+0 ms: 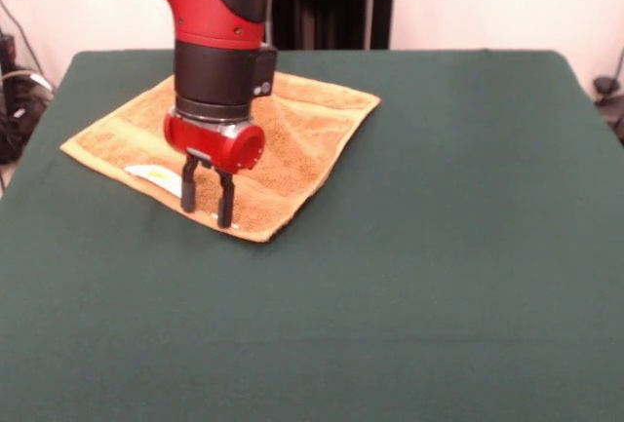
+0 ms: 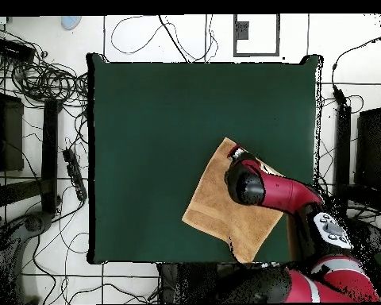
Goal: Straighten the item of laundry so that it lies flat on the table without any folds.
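The item of laundry is an orange-tan towel spread out on the dark green table, in the front view at the left rear part. It looks flat, with a white label near its front-left edge. My gripper hangs over the towel's front edge beside the label, its two black fingers pointing down and a small gap apart, open with nothing between them. Whether the tips touch the cloth I cannot tell. In the overhead view the red arm hides the gripper and part of the towel.
Cables and dark equipment lie on the floor around the table in the overhead view. A dark stand rises behind the table's far edge. Green table surface stretches wide to the right and front of the towel.
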`<control>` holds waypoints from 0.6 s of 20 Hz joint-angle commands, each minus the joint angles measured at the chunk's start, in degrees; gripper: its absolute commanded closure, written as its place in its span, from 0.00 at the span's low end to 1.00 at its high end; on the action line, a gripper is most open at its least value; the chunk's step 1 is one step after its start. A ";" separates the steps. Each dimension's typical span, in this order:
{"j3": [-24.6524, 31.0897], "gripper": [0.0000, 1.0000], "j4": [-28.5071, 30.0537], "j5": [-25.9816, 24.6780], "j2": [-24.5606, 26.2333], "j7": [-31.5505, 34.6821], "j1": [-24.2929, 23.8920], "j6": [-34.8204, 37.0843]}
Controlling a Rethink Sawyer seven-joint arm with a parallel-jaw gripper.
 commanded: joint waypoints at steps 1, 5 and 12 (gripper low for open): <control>2.28 0.00 4.55 -1.96 5.73 6.23 1.02 -5.06; 2.17 0.00 2.60 -1.16 8.33 6.47 1.78 -6.77; 1.85 0.00 -0.93 1.06 11.97 6.70 3.37 -7.85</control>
